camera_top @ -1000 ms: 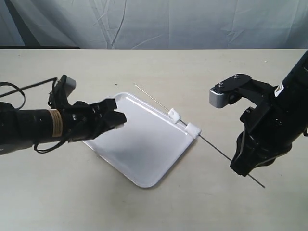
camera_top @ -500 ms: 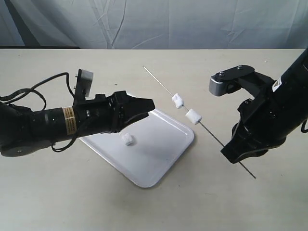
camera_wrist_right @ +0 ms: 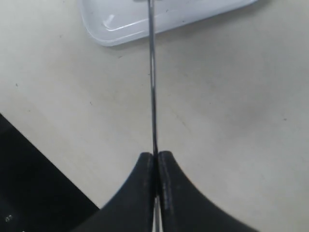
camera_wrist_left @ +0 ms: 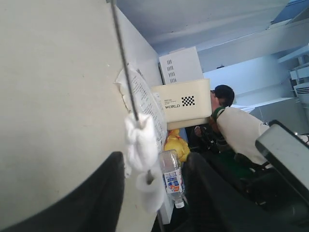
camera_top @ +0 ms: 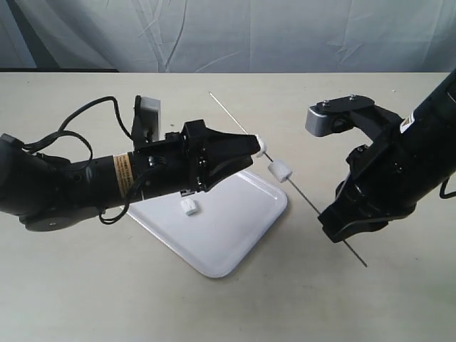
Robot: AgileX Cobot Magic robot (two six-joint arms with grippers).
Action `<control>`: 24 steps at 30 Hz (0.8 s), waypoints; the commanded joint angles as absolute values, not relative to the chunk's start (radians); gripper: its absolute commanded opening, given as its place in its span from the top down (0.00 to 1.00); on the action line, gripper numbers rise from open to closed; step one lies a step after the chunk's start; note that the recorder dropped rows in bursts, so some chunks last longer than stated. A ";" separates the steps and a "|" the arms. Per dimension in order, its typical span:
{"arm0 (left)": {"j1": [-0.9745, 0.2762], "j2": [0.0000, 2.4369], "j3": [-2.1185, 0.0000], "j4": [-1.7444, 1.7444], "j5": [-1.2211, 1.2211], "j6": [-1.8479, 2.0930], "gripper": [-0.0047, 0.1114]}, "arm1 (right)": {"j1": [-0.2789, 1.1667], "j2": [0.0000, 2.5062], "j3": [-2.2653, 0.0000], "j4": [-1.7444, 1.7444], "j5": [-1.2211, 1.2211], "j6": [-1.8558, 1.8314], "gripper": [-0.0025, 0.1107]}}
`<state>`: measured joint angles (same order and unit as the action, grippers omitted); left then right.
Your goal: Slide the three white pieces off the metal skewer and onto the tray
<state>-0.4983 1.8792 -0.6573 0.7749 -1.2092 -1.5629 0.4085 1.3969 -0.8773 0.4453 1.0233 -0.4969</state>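
The metal skewer [camera_top: 313,206] slants in the air over the tray's far corner, with my right gripper [camera_top: 340,233] shut on its lower end. Two white pieces are threaded on it: one [camera_top: 280,171] in plain sight, the other [camera_top: 262,147] at my left gripper's [camera_top: 255,146] tip. A third white piece [camera_top: 189,207] lies on the white tray [camera_top: 228,235]. In the left wrist view both threaded pieces [camera_wrist_left: 140,142] hang on the skewer [camera_wrist_left: 123,58], the nearer one at the open black fingers [camera_wrist_left: 96,193]. The right wrist view shows the pads [camera_wrist_right: 166,169] pinching the skewer [camera_wrist_right: 152,72].
A beige tabletop [camera_top: 107,299] carries the tray; the tray's edge [camera_wrist_right: 145,19] shows beyond the skewer in the right wrist view. A grey curtain [camera_top: 285,35] hangs behind the table. The left arm's cable [camera_top: 78,132] loops above it.
My right gripper has stayed shut on the skewer and barely moved. One piece came off and lies on the tray. My left gripper has moved right until its fingers are at the nearer threaded piece.
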 commanded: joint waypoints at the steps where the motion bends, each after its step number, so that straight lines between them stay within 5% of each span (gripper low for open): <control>1: -0.511 1.872 -0.680 0.749 -1.221 -1.567 0.61 | 0.410 1.392 -0.874 0.460 1.036 -0.504 0.98; 18: -0.511 1.874 -0.685 0.748 -1.221 -1.568 0.62 | 0.410 1.392 -0.874 0.505 1.070 -0.532 0.98; 24: -0.511 1.874 -0.685 0.755 -1.221 -1.568 0.76 | 0.410 1.392 -0.874 0.509 1.070 -0.532 0.98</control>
